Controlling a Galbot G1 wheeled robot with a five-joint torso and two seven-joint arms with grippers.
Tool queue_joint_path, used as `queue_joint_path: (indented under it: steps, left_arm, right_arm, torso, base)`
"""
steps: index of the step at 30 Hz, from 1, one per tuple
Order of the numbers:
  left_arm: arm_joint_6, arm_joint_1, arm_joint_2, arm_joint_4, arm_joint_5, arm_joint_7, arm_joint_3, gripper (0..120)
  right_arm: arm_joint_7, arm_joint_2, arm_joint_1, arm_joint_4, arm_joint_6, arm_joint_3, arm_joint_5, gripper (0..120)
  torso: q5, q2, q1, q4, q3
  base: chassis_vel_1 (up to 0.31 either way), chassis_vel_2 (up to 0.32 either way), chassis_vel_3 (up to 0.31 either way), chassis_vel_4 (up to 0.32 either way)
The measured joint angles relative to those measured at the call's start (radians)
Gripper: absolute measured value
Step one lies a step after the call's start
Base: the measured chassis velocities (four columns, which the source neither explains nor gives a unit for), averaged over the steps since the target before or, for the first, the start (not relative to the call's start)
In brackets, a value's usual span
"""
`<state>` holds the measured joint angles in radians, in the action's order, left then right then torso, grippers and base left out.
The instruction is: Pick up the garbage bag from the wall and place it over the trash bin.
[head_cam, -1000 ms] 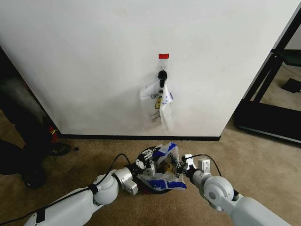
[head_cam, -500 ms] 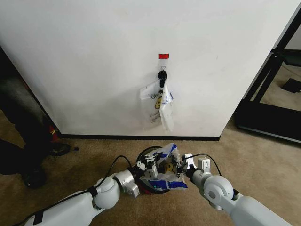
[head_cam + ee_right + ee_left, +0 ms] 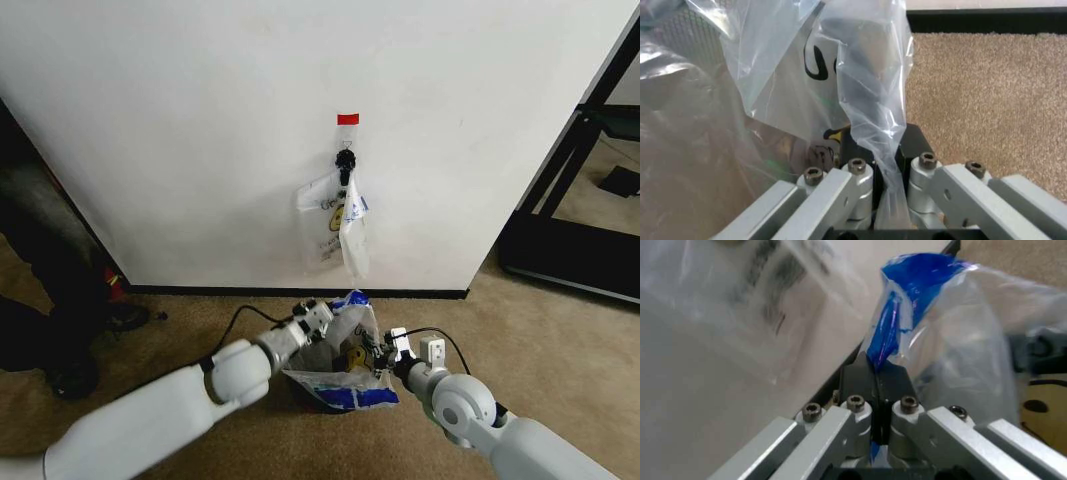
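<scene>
With both grippers clamped on the bag (image 3: 340, 372), its far edge has been drawn wallward by the left gripper (image 3: 318, 313) while the right gripper (image 3: 383, 354) holds, so the mouth is judged wider over the bin.

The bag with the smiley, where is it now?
In the head view, the garbage bag is low at centre, stretched between the left pincer and right pincer.

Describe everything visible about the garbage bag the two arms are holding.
The garbage bag is thin, see-through white plastic with blue patches, black print and a bit of yellow. It is crumpled and spread open low over the carpet, in front of the wall. The left tool pinches a blue fold; the right tool clamps the clear film.
</scene>
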<state>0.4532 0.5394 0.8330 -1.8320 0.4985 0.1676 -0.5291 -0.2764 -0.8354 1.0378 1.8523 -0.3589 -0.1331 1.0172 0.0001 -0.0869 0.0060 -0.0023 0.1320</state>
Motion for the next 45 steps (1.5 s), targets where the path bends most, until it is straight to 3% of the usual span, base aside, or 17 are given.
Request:
queue_joint_path:
  steps: [7,14,24,45]
  left_arm:
    - [0.109,-0.086,0.01,0.067,0.139,-0.007,-0.025,0]
    - [0.156,-0.135,0.007,0.11,0.209,-0.03,-0.042,0]
    - [0.161,-0.144,-0.023,0.155,0.247,-0.069,-0.04,0]
    - [0.138,0.01,-0.105,0.151,0.32,-0.132,0.084,0]
  right_arm:
    - [0.025,0.001,0.004,0.008,0.015,-0.007,-0.018,1]
    - [0.043,0.007,0.011,0.023,0.028,-0.008,-0.023,1]
    - [0.062,0.014,0.023,0.03,0.047,0.003,-0.023,1]
    - [0.084,0.016,0.041,0.036,0.088,0.025,-0.007,1]
  torso:
    - [-0.0001,0.0,0.0,0.0001,0.0]
    - [-0.0002,0.0,0.0,0.0001,0.0]
    - [-0.0001,0.0,0.0,0.0001,0.0]
    - [-0.0001,0.0,0.0,0.0,0.0]
  base:
    - [0.0,0.0,0.0,0.0]
    - [0.0,0.0,0.0,0.0]
    - [0.0,0.0,0.0,0.0]
    - [0.0,0.0,0.0,0.0]
